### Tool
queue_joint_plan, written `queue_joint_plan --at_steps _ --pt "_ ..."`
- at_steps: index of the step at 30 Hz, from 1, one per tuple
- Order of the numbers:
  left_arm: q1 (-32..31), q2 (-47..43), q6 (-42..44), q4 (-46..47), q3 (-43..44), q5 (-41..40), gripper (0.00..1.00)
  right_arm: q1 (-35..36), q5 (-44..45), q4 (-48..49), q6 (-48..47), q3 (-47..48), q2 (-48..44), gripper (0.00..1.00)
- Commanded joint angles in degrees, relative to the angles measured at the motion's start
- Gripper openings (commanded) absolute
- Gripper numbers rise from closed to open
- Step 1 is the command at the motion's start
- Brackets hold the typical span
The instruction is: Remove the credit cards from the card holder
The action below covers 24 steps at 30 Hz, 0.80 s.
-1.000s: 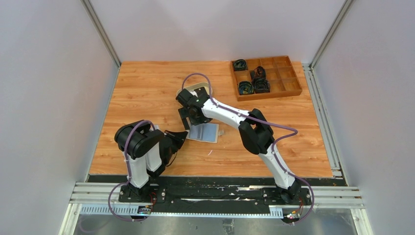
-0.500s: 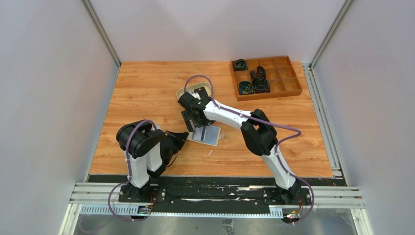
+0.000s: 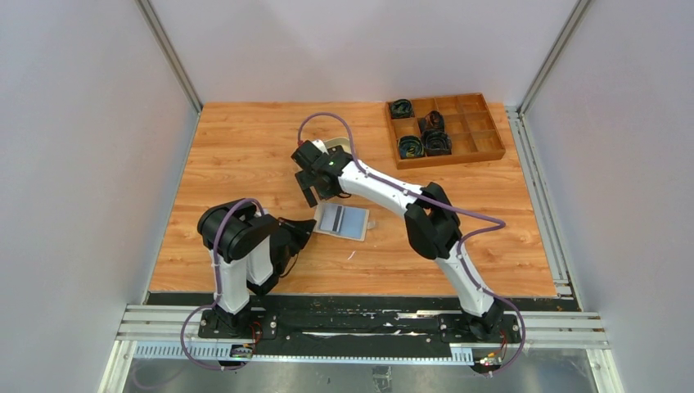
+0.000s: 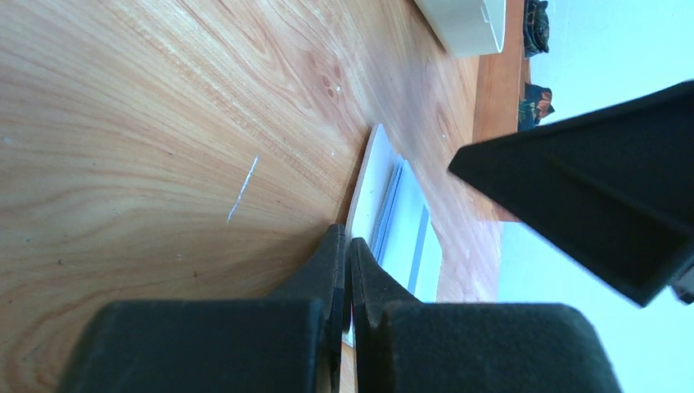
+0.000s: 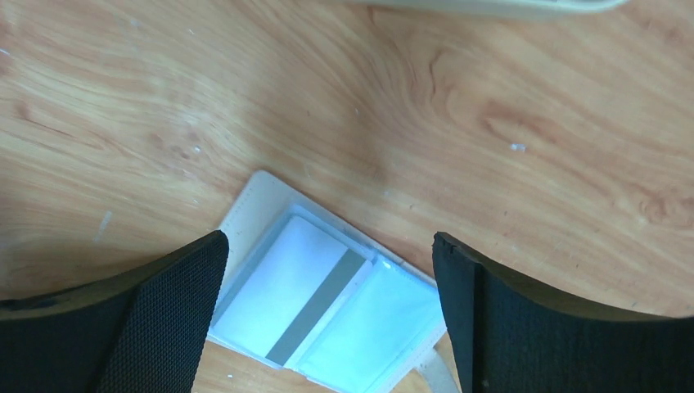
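Observation:
The card holder (image 3: pixel 344 222) lies open on the wooden table, cream outside and pale blue inside. A white credit card (image 5: pixel 299 295) with a grey stripe sits in its left pocket; the right pocket (image 5: pixel 376 323) looks pale and blank. My left gripper (image 3: pixel 310 230) is low at the holder's left edge, shut on that thin cream edge (image 4: pixel 366 184). My right gripper (image 3: pixel 313 191) hovers behind and above the holder, open wide, nothing between its fingers (image 5: pixel 188 286). In the right wrist view the card holder (image 5: pixel 254 205) lies below the gap.
A beige oval tray (image 3: pixel 334 148) stands just behind the right gripper, half hidden by the arm; its rim shows as the tray (image 5: pixel 491 5). A brown wooden compartment box (image 3: pixel 483 147) with black coiled items sits at the back right.
The right gripper has lifted off the card holder and drawn back toward the tray, still open. The striped card is now uncovered. The left gripper has stayed put.

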Motion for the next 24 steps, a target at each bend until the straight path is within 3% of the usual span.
queue_joint_plan --at_steps 1,3,8,13,21,24 --pt "0.42 1.69 1.82 1.72 -0.27 -2.09 0.0 -0.09 0.82 6.7 -4.48 0.71 -4.28 0.99" --pt "0.36 1.69 1.84 1.7 -0.26 -2.15 0.0 -0.88 -3.31 11.79 -3.79 -3.47 -8.23 0.99" --pt "0.37 1.31 2.47 1.7 -0.4 -2.43 0.0 -6.16 -23.44 33.2 5.42 -30.67 -21.1 0.99" --pt "0.4 1.08 3.8 1.68 -0.47 -2.41 0.0 -9.27 -33.32 48.06 9.9 -49.43 -29.41 0.99" --pt "0.42 0.92 4.87 1.58 -0.24 -2.19 0.0 -11.85 -47.11 65.17 20.69 -58.79 -27.88 0.96" --pt "0.35 0.82 4.97 1.53 -0.38 -2.31 0.0 -12.64 -47.62 64.77 22.81 -58.11 -26.02 0.96"
